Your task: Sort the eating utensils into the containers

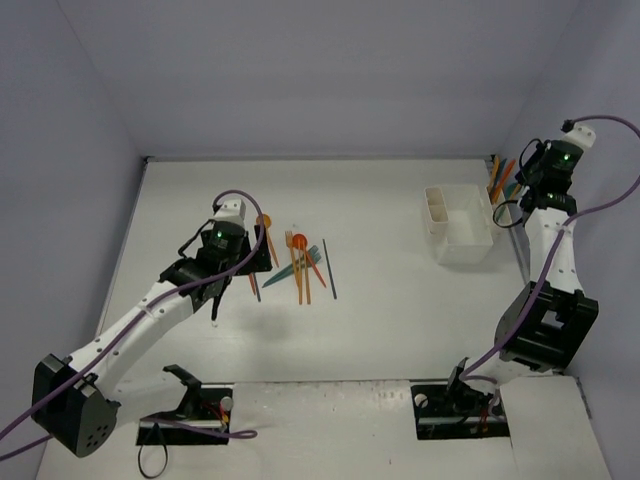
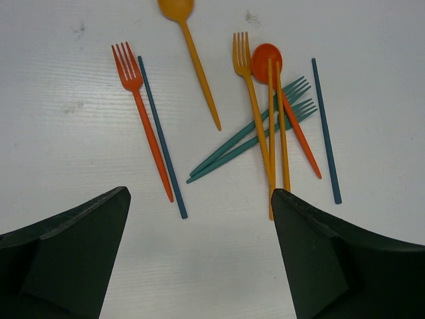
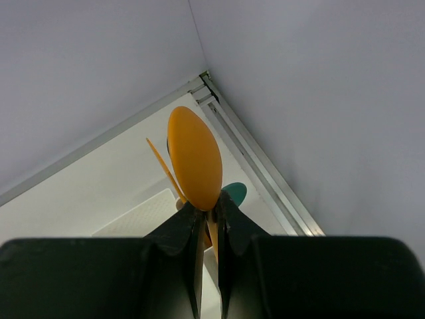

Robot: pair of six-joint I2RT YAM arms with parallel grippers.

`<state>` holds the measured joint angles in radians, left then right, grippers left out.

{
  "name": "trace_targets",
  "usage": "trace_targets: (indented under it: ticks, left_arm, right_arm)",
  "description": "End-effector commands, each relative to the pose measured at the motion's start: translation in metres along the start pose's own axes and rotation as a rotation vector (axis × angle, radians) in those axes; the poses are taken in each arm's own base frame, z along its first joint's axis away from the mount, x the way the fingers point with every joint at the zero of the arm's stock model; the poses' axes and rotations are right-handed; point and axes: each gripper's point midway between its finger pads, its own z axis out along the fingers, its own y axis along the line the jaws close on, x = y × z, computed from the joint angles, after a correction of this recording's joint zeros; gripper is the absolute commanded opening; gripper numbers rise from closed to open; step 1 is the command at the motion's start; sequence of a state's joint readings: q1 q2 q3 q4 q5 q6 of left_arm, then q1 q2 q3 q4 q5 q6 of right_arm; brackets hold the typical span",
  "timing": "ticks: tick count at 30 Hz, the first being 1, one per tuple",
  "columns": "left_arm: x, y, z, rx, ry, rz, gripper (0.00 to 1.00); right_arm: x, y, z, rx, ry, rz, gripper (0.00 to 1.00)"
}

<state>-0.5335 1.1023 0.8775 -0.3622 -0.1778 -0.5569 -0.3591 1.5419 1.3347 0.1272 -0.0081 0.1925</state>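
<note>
As jaws clamp, spoon (image 3: 194, 159), apparently bowl-up

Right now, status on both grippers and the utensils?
Left gripper open over utensil pile. Right gripper shut on orange spoon, beside white holder. Nothing seen blocking.

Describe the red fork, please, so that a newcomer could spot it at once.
On the table, find the utensils scattered under the left gripper. The red fork lies leftmost, alongside a teal stick. The other forks are orange or teal.
</note>
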Motion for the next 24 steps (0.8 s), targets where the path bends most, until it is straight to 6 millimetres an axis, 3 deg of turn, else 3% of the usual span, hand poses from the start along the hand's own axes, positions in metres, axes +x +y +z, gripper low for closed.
trace_targets:
  ticks: [1,15,19,24]
  left_arm:
    - [-0.009,-0.008,0.005,0.032,-0.026,-0.01,0.86]
    - [-0.002,-0.016,0.013,0.06,0.005,-0.016,0.86]
    - [-0.003,-0.016,0.013,0.059,0.007,-0.018,0.86]
    - [-0.001,-0.021,0.017,0.065,0.035,-0.016,0.86]
  right_arm:
    - [-0.012,0.011,0.012,-0.06,-0.088,0.006,0.0]
    - [0.038,-0.006,0.028,-0.026,-0.061,0.005,0.01]
    - [0.032,-0.008,0.015,-0.012,-0.084,0.02,0.21]
    - [-0.007,-0.006,-0.017,-0.005,-0.175,0.044,0.45]
